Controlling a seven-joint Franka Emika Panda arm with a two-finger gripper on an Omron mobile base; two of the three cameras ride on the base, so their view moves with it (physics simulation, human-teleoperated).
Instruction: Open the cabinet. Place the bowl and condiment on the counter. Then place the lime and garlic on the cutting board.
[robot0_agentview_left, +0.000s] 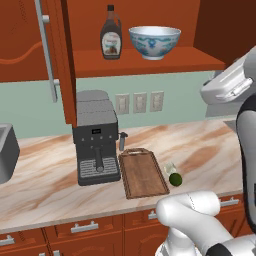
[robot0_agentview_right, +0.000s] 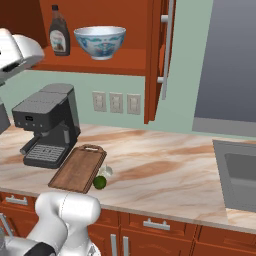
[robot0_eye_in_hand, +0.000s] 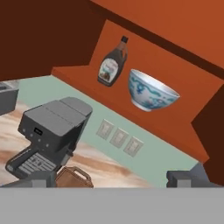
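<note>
Cabinet (robot0_agentview_left: 60, 60) doors swung wide, so the first step reads as done and the shelf open to reach. On that shelf, near its front edge: condiment (robot0_agentview_left: 111, 35) upright, bowl (robot0_agentview_left: 154, 42) just beside it, the two apart, neither lifted. Both up there simply because not yet fetched; likely next targets, judging by the hand view aimed straight at them, bottle (robot0_eye_in_hand: 113, 62) and bowl (robot0_eye_in_hand: 151, 90) near its centre. Gripper (robot0_eye_in_hand: 111, 177) released, finger tips spread wide at the bottom of the hand view, nothing between them; well short of the shelf, apparently lining up an approach. Down on the counter (robot0_agentview_left: 45, 180): cutting board (robot0_agentview_left: 143, 172) lying flat toward the front edge, handle end pointing to the wall, bare on top. Lime (robot0_agentview_left: 175, 179) off the board, just beside its long edge, close to the front corner. Garlic (robot0_agentview_left: 170, 169) right behind the lime, touching or nearly so; hard to tell which. Both on the bare counter, so that step not yet done. Coffee machine (robot0_agentview_left: 95, 140) at the board's other long edge, against the wall side, leaving little free room there; open stretch of counter beyond the lime probably the easier spot for setting bowl and bottle down. Sink (robot0_agentview_right: 240, 175) at the far end of the counter, well apart from everything.
</note>
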